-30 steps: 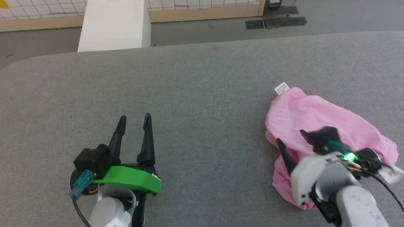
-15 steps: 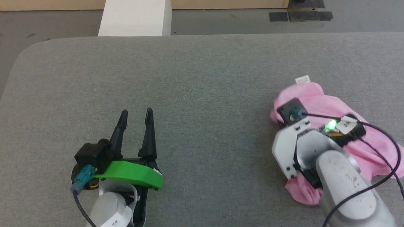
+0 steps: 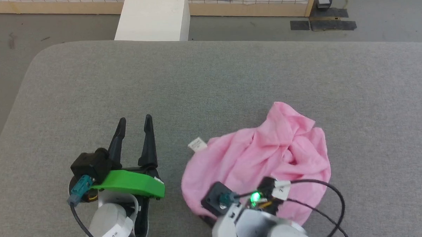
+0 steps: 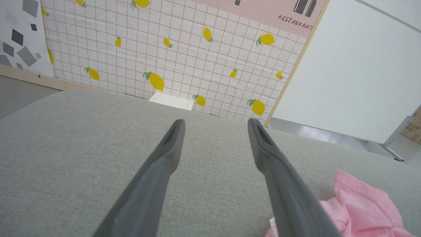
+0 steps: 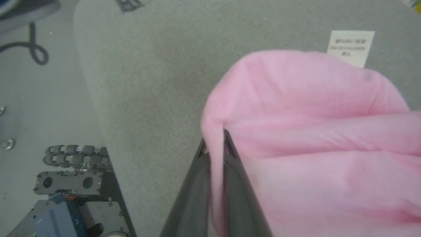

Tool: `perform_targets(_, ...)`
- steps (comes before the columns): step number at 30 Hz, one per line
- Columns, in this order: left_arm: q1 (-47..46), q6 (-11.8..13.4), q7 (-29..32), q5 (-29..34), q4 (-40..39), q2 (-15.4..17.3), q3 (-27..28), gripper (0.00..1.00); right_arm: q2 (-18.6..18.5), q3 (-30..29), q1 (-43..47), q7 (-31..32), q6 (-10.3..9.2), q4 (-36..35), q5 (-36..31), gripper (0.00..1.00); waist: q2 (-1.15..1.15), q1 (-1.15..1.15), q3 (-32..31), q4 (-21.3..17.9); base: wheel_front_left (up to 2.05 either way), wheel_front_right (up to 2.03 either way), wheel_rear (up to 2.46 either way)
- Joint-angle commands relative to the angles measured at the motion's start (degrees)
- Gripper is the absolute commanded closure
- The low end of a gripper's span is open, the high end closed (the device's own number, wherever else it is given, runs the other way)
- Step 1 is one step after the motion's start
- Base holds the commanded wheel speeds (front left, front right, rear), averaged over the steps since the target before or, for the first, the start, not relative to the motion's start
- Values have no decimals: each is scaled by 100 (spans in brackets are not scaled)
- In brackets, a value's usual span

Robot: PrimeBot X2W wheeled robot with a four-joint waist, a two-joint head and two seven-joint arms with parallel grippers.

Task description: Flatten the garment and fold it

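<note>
The right hand [image 5: 215, 142] is seen clenched on the garment [image 5: 312, 138]. In the right wrist view a fold of the pink cloth is pinched between the two dark fingers [image 5: 192, 187], which are pressed close together. The rest of the cloth is draped past them to one side. In the head view these fingers are hidden under the wrist, on which a green light is lit. The wrist is placed over the near edge of the garment [image 3: 265, 155].

The garment is found crumpled in a wrinkled heap on the grey worktop [image 3: 209, 80], at its near side and a little to the right of the middle. A small white label [image 3: 197, 144] is shown at the garment's left edge, lying flat on the worktop. Printing can be made out on it in the right wrist view, but it cannot be read.

The left hand [image 3: 134, 120] is held released to the left of the garment. Its fingers are spread with nothing between them, and they are pointed away over bare worktop. It is kept apart from the cloth, with the label lying between the two.

Beyond the far edge of the worktop a white block [image 3: 153, 17] is seen on the grey floor [image 3: 5, 52]. Behind it a tiled wall printed with lemons [image 4: 164, 49] is shown in the left wrist view.
</note>
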Motion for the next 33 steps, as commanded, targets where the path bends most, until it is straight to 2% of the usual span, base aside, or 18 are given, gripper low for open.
perform_targets(1, 56, 40, -20, -29, -29, -3, 16, 0, -94, -35, 79, 11, -8, -91, 103, 0, 0, 0, -3, -13, 0, 0, 0)
perform_targets(3, 81, 44, -20, -31, -30, -3, 31, 0, -177, -165, 228, -61, -8, -276, 218, 0, 0, 0, -17, -39, 0, 0, 0)
perform_targets(8, 134, 39, -20, -28, -25, -3, 77, 0, -158, -1226, 541, -751, -8, -1028, 188, 0, 0, 0, -50, -112, 0, 0, 0)
perform_targets(10, 149, 35, -20, -28, -32, -3, 92, 0, -88, -1863, 656, -991, -8, -1313, 12, 0, 0, 0, -53, -130, 0, 0, 0)
perform_targets(11, 141, 31, -20, -34, -45, -3, 84, 0, 6, -2770, 798, -1078, -8, -1427, -270, 0, 0, 0, -30, -120, 0, 0, 0)
perform_targets(13, 114, 27, -21, -39, -54, -3, 61, 0, 39, -3242, 816, -986, -8, -1321, -390, 0, 0, 0, 5, -96, 0, 0, 0)
perform_targets(17, 21, 15, -21, -31, -71, -3, 14, 0, 54, -3683, 645, -772, -8, -908, -372, 0, 0, 0, 122, -12, 0, 0, 0)
perform_targets(22, -53, 1, -21, -12, -85, -3, -15, 0, 56, -3569, 292, -488, -8, -229, -256, 0, 0, 0, 235, 91, 0, 0, 0)
perform_targets(23, -58, 1, -21, -12, -84, -3, -20, 0, 56, -3523, 233, -474, -8, -138, -269, 11, 0, 0, 249, 105, 0, 0, 0)
perform_targets(26, -52, 3, -21, -18, -74, -3, -20, 0, 57, -3404, 76, -447, -8, 138, -229, 91, 0, 0, 266, 130, 0, 0, 0)
perform_targets(27, -47, 4, -21, -18, -68, -3, -19, 0, 57, -3392, 47, -459, -8, 189, -233, 100, 0, 0, 264, 134, 0, 0, 0)
perform_targets(29, -25, 2, -21, -17, -45, -3, -14, 0, 57, -3399, 29, -500, -8, 246, -200, 100, 0, 0, 222, 137, 0, 0, 0)
perform_targets(33, 50, 4, -21, -16, 14, -3, 13, 0, 57, -3702, 329, -571, -8, -96, -194, 100, 0, 0, 51, 112, 0, 0, 0)
